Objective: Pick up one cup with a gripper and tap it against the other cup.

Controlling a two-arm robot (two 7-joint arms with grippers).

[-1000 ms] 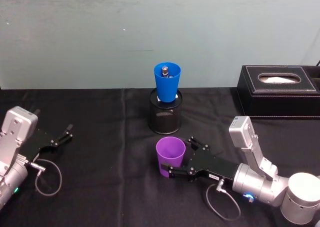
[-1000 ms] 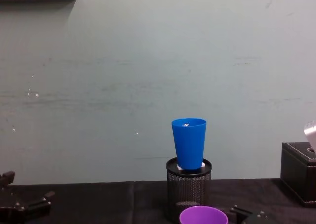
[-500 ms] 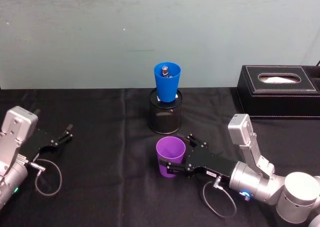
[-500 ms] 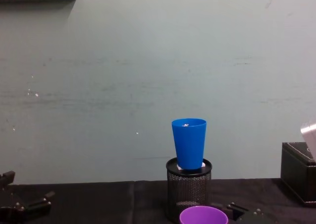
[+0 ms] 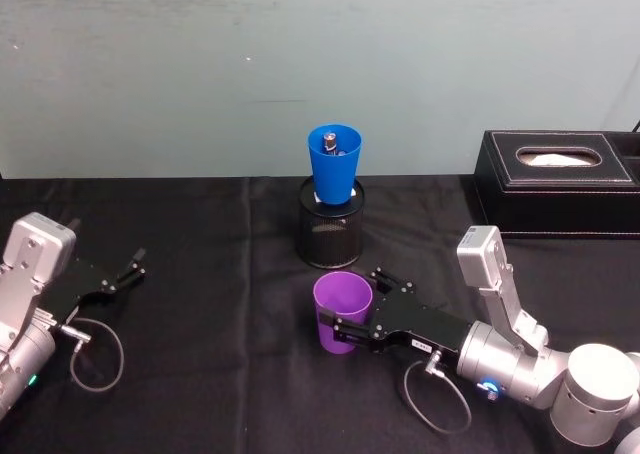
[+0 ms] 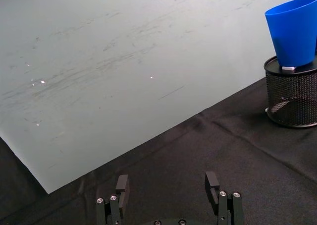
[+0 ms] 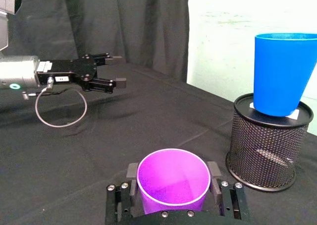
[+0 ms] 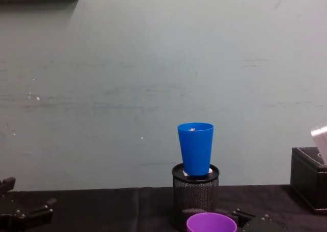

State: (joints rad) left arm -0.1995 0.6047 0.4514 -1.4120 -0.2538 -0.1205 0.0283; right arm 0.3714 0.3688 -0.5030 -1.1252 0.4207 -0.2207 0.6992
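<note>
The purple cup (image 5: 342, 312) stands upright on the black cloth, just in front of the pen holder. My right gripper (image 5: 356, 298) reaches in from the right and is closing on the purple cup, one finger (image 7: 132, 173) on each side of it below the rim (image 7: 173, 178). The blue cup (image 5: 335, 162) sits upright on top of an upturned black mesh pen holder (image 5: 331, 236), a little beyond the purple cup (image 8: 211, 224). From the right wrist, the blue cup (image 7: 285, 74) rises behind and to one side. My left gripper (image 5: 130, 269) rests open at the far left.
A black tissue box (image 5: 560, 184) stands at the back right near the wall. A pale wall closes off the back of the table. A loose cable loop (image 5: 95, 354) lies by my left arm. Black cloth (image 5: 200, 304) separates the two arms.
My right gripper moved slightly around the purple cup and its fingers began to draw in toward the cup's sides. The cup shifted very slightly. The left arm stayed still.
</note>
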